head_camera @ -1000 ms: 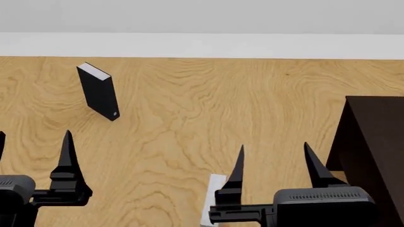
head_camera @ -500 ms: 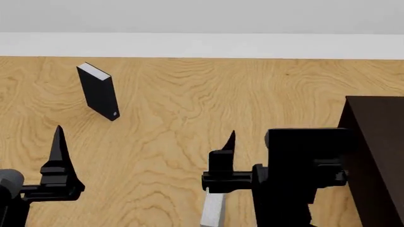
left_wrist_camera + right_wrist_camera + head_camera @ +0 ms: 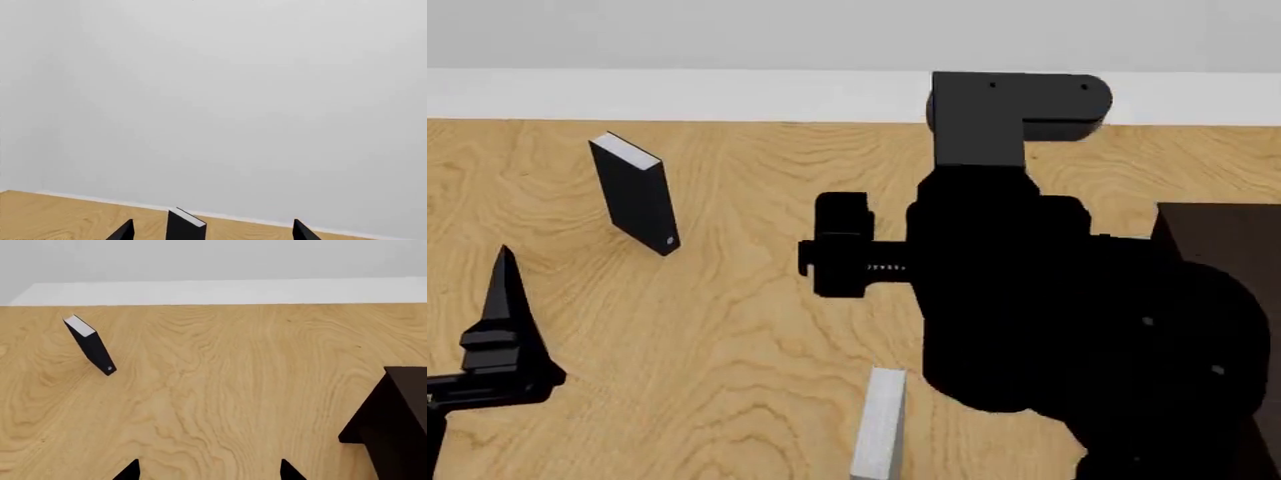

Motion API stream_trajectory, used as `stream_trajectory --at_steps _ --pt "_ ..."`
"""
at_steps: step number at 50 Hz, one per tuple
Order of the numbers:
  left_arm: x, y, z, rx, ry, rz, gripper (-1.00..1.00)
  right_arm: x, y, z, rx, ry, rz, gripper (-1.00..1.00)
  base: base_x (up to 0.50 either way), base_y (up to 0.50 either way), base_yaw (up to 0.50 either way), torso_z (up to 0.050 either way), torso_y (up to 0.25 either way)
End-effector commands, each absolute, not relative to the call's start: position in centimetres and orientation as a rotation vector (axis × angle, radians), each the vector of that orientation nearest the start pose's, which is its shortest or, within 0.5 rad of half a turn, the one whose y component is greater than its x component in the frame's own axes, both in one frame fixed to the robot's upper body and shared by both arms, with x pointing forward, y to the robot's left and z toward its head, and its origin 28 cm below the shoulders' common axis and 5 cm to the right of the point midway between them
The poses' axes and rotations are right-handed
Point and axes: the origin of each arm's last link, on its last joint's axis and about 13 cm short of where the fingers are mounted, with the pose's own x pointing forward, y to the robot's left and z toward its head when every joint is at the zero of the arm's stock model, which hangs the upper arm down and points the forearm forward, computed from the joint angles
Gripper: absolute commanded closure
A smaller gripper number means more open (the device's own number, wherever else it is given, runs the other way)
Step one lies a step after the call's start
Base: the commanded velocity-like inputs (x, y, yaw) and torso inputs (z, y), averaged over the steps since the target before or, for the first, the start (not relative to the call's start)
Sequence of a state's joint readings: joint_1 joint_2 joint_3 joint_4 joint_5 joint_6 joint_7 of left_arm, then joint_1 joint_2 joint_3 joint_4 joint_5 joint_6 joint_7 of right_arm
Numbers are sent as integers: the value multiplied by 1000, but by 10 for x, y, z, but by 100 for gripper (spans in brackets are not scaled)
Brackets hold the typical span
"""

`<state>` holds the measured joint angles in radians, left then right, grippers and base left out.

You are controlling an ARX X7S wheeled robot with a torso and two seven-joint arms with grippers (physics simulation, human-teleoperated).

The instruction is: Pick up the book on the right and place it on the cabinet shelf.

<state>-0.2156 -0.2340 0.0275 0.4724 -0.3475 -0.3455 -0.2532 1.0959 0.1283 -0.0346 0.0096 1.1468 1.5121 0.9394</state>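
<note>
1. Since the earlier head-view frames, the right arm has risen from the lower right of the frame until its black bulk fills the centre and right, while the left gripper [image 3: 487, 300] has slid toward the lower left edge.

2. Head view: the slim light-grey hardcover book with white page edges [image 3: 881, 425] stands on the wooden floor at the lower centre, just left of the right arm's mass and uncovered. Its long axis runs nearly straight up the frame, tilted slightly right at the top, with a narrow edge facing the camera. The upright black book [image 3: 637, 194] stands well apart in the upper left. The very dark brown boxy wooden cabinet [image 3: 1228, 235] shows only at the right edge, mostly behind the arm.

3. Left wrist view: two dark fingertips [image 3: 123, 231] sit spread wide along the bottom edge, nothing between them but the black book in the distance.

4. Right wrist view: the right gripper [image 3: 208, 471] shows two parted tips at the bottom edge, holding nothing. The grey book is out of this view; the cabinet sits at lower right.

5. Risk, as I judge it: the arm hides the cabinet from the head view and the wrist camera cannot see the book, so a blind descent could topple the thin standing book or clip the cabinet.
</note>
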Motion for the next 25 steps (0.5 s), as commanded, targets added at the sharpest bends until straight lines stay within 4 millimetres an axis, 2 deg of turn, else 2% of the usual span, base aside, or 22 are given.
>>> stream_trajectory --at_steps 1,6,11,13,22,25 --pt "235 232 143 -118 -305 64 -100 315 -55 293 -18 595 95 -100 0 0 0 0 0" --pt "235 232 143 -122 -305 64 -100 321 -49 290 -34 650 117 -100 0 0 0 0 0" --pt "233 234 147 -132 -310 65 -100 332 -49 275 -8 712 121 -100 0 0 0 0 0" --pt "233 235 147 -136 -310 68 -100 333 -46 267 -48 744 129 -100 0 0 0 0 0" --pt "234 235 147 -137 -310 68 -100 341 -45 247 -19 785 132 -100 0 0 0 0 0" --pt "233 236 148 -138 -311 68 -100 341 -46 234 -4 808 135 -100 0 0 -1 0 0"
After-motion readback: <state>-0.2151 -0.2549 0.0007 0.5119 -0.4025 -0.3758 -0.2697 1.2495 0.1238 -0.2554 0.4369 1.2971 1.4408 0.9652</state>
